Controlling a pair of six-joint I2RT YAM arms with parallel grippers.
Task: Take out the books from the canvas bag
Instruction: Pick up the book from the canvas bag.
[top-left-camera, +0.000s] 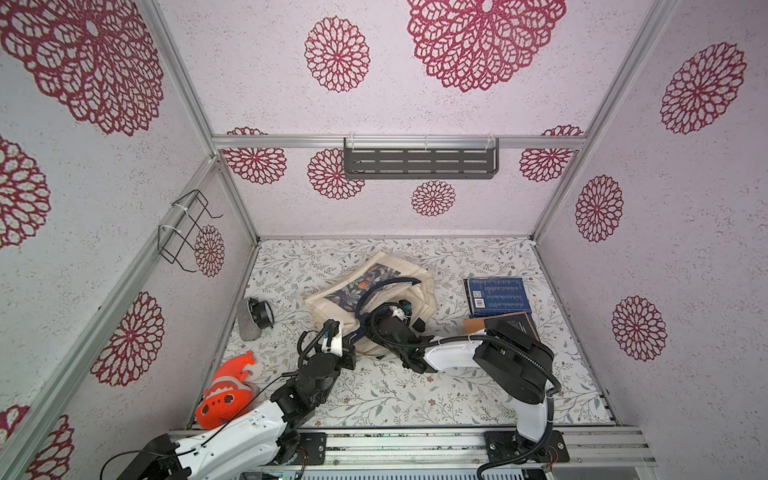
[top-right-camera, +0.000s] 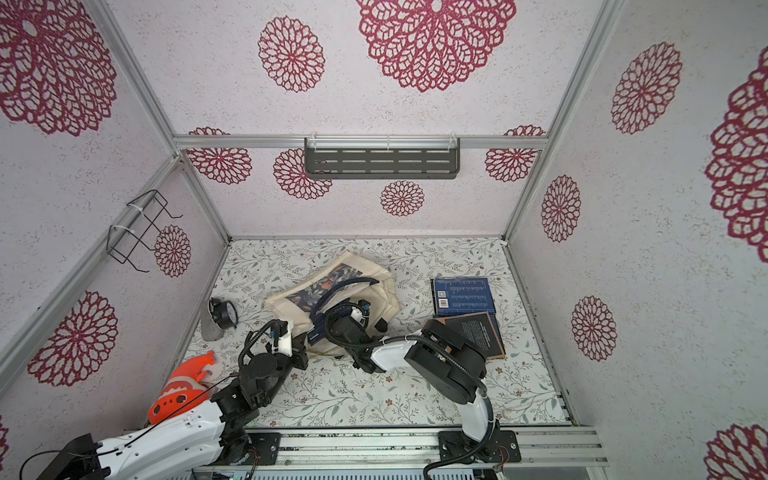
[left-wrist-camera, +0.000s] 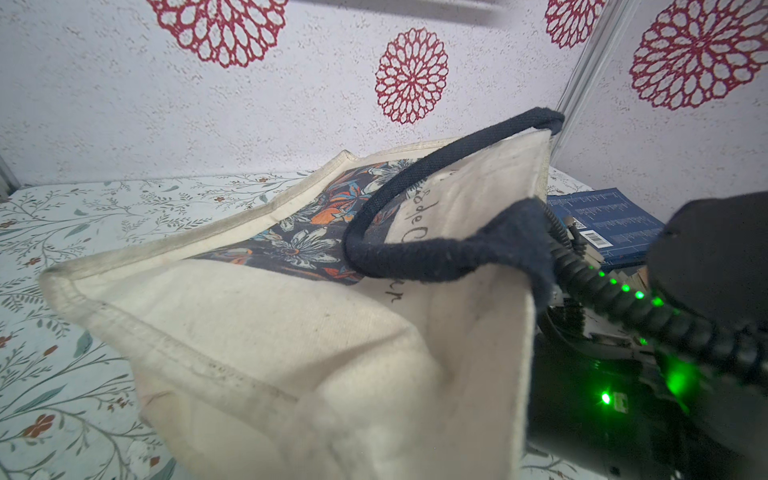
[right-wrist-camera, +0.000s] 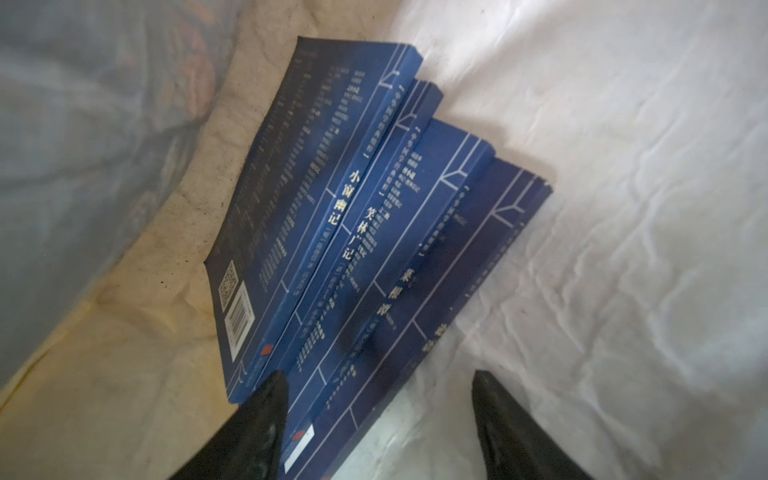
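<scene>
Canvas bag (top-left-camera: 422, 291) holds several dark-blue books (right-wrist-camera: 353, 249), overlapping, spines showing.

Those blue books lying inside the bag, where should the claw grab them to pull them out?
The near short end of the books, coming in through the open mouth of the bag. They lie stacked and staggered, ends pointing toward the right gripper, whose open jaws stand either side of them.

Mid-frame there's a fanned stack of dark-blue books (right-wrist-camera: 374, 232) lying inside the canvas bag (right-wrist-camera: 623, 208), white lettering on the spines, barcode on one back. Right gripper (right-wrist-camera: 378, 374) jaws gape wide at the stack's near end.
</scene>
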